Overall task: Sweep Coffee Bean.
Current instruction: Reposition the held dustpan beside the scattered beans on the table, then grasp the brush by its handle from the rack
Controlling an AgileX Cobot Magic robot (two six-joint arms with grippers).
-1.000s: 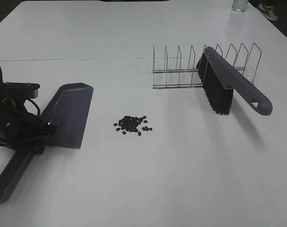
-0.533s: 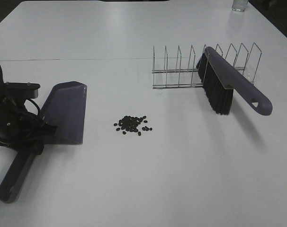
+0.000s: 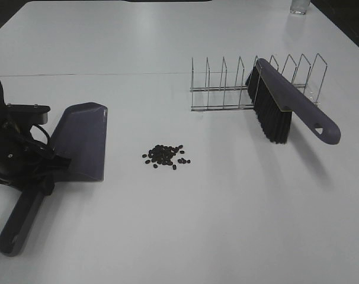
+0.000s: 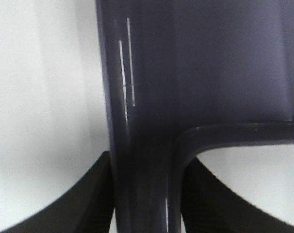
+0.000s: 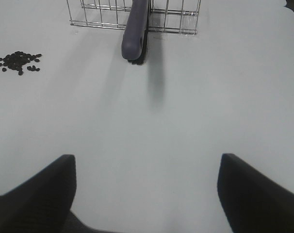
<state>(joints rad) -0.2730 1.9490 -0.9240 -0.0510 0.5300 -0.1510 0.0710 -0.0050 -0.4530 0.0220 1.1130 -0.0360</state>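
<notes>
Beans: small loose pile of tiny dark brown oval coffee beans (image 3: 166, 155) on the white table (image 3: 227, 236). It lies between pan and brush and touches neither.
Dustpan: dark purple-grey plastic dustpan (image 3: 82, 142), near the pile on its left. The mouth seems to face the table's far side, not the beans, so it probably needs turning before it can catch anything.
Brush: purple-grey hand brush (image 3: 286, 109) with black bristles, propped bristles-down in the silver wire rack (image 3: 227, 89). Its handle sticks out free, presumably so it is easy to grasp.
Left arm: low at the table's left edge. The left gripper (image 4: 144, 204) is pinched on the dustpan's handle, one finger on each side.
Right arm: not seen in the high view. In the wrist view the right gripper (image 5: 147, 199) is spread wide and empty, facing the brush handle from well back.
Step (judged): pan in hand, brush not yet taken.
</notes>
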